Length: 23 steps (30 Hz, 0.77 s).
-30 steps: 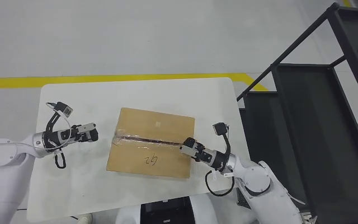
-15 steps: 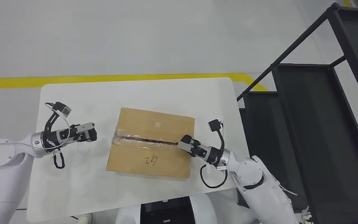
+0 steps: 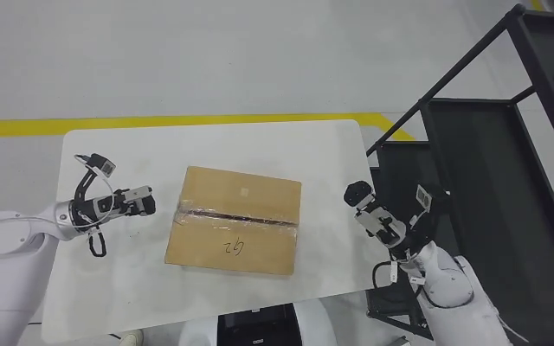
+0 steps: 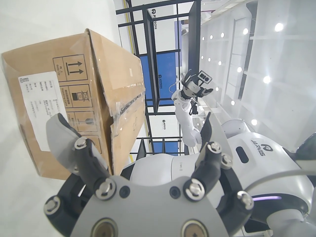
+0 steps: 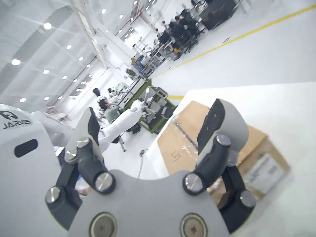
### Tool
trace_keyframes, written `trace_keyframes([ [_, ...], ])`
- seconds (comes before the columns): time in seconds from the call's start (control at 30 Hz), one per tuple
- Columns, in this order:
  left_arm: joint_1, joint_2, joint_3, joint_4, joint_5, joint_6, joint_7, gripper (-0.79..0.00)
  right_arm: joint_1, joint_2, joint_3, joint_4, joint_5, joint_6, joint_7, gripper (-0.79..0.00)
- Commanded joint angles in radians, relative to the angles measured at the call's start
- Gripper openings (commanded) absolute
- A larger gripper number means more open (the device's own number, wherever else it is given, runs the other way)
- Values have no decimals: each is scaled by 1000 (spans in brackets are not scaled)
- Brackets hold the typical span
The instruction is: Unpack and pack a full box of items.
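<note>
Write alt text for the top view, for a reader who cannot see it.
A taped-shut cardboard box sits in the middle of a white table. The left gripper is beside one end and the right gripper beyond the other, neither touching it, jaws open.

The cardboard box (image 3: pixel 234 221) lies with its flaps shut and taped, so whatever it holds is hidden. Just ahead of the left gripper (image 4: pixel 133 124), one finger (image 4: pixel 61 134) covers the box's near lower corner and part of its white label (image 4: pixel 37 99), and the small print on that side is too fine to make out. Ahead of the right gripper (image 5: pixel 154 110) the box is smeared by blur, a finger (image 5: pixel 232 124) hides a stretch of its top, the sticker (image 5: pixel 263 173) on its end face cannot be read, and its nearest edge disappears behind the gripper's own mount.
</note>
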Motion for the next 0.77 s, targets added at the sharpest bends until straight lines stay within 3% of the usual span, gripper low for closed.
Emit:
trace_keyframes([
  [0.0, -1, -2, 1, -2, -24, -9, -6, 0, 9, -7, -1, 51, -68, -33, -85, 0],
  [0.17, 7, -4, -17, -8, -59, -45, 27, 0, 49, -20, -58, 150, -102, -105, -199, 0],
  [0.73, 21, -5, -34, -19, -75, -59, 50, -1, 72, -19, -79, 163, -109, -139, -180, -1],
])
